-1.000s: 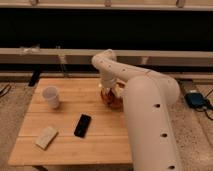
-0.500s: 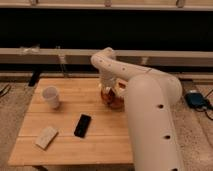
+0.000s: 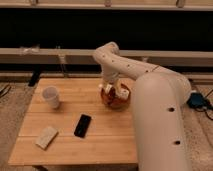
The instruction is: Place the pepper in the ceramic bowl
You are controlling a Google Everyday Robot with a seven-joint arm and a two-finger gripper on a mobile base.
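The ceramic bowl (image 3: pixel 120 100), reddish-orange and round, sits on the right side of the wooden table (image 3: pixel 65 145), partly hidden by my white arm. My gripper (image 3: pixel 111 91) hangs just over the bowl's left part, pointing down into it. The pepper does not show clearly; it is hidden by the gripper or lies inside the bowl.
A white cup (image 3: pixel 51 97) stands at the table's left. A black phone (image 3: pixel 82 125) lies near the middle front. A pale flat block (image 3: pixel 46 137) lies at the front left. My large white arm (image 3: pixel 160 120) covers the table's right side. A dark wall runs behind.
The arm and gripper stay over the bowl but have risen a little. Nothing else on the table has moved.
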